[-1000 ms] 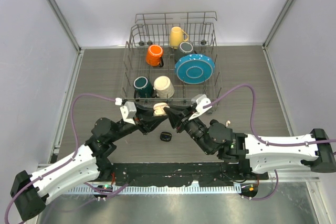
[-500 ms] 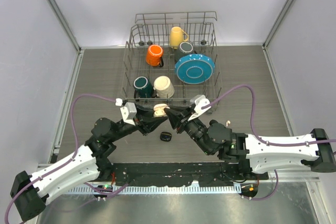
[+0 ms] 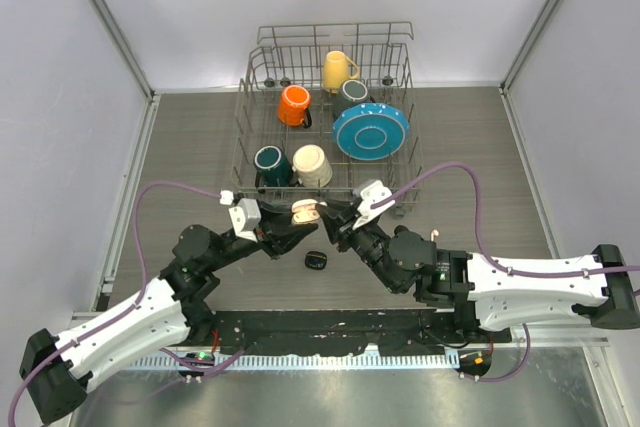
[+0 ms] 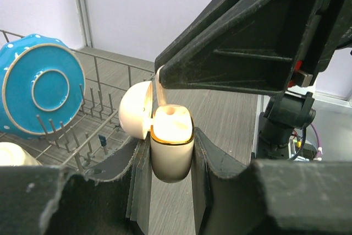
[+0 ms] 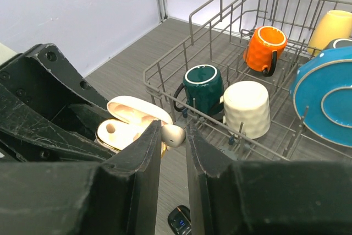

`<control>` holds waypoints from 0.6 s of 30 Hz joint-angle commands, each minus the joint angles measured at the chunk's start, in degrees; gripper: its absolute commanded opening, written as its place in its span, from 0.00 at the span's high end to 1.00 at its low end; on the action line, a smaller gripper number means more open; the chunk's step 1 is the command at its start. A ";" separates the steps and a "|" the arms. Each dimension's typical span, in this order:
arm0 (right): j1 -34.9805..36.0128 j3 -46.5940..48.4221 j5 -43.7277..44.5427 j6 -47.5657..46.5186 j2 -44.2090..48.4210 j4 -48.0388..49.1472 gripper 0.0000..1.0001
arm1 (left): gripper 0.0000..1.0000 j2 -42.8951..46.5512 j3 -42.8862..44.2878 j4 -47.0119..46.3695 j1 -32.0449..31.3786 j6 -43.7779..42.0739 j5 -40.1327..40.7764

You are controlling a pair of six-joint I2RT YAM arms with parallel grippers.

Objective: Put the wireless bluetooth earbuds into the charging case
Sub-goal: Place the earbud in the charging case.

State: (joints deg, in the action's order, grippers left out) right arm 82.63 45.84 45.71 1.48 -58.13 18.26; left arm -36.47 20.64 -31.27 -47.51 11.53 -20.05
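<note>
My left gripper (image 4: pixel 170 145) is shut on the white charging case (image 4: pixel 171 149), held upright with its lid (image 4: pixel 133 117) flipped open. My right gripper (image 5: pixel 173 131) is shut on a white earbud (image 5: pixel 175 135), right beside the case (image 5: pixel 117 134). In the left wrist view the earbud's stem (image 4: pixel 160 85) hangs from the right fingers (image 4: pixel 236 53) just over the case's open top; I cannot tell whether it touches. From above, both grippers (image 3: pixel 296 226) (image 3: pixel 334 220) meet at the case (image 3: pixel 304 212), in front of the rack. No other earbuds show.
A small black case (image 3: pixel 316 261) lies on the table just below the grippers. Right behind them stands a wire dish rack (image 3: pixel 250 97) holding an orange mug (image 3: pixel 294 105), a yellow mug (image 3: pixel 337 70), a green mug (image 3: pixel 269 164), a cream mug (image 3: pixel 312 165) and a blue plate (image 3: pixel 370 130).
Both grippers have barely moved. Both grips are unchanged.
</note>
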 commanded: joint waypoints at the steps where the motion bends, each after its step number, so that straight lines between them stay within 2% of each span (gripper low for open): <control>1: -0.01 3.28 -2.55 -0.16 -0.67 -3.92 0.99 | 1.00 0.70 2.65 -2.92 0.13 -0.98 0.37; 6: -0.01 3.11 -2.21 0.90 -0.50 -3.94 0.99 | 1.00 0.35 2.73 -3.36 0.13 -0.81 0.28; 12: -0.10 1.44 2.00 -0.68 2.66 1.42 0.99 | 1.00 1.05 2.30 -2.57 0.13 -0.46 0.98; 18: -0.10 1.88 1.31 -0.95 3.37 2.22 0.99 | 1.00 1.58 2.29 -1.69 0.13 -0.81 1.42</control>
State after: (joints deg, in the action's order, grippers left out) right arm 82.50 46.68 46.02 1.13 -56.05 16.67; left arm -35.62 20.67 -31.40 -47.51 11.51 -19.49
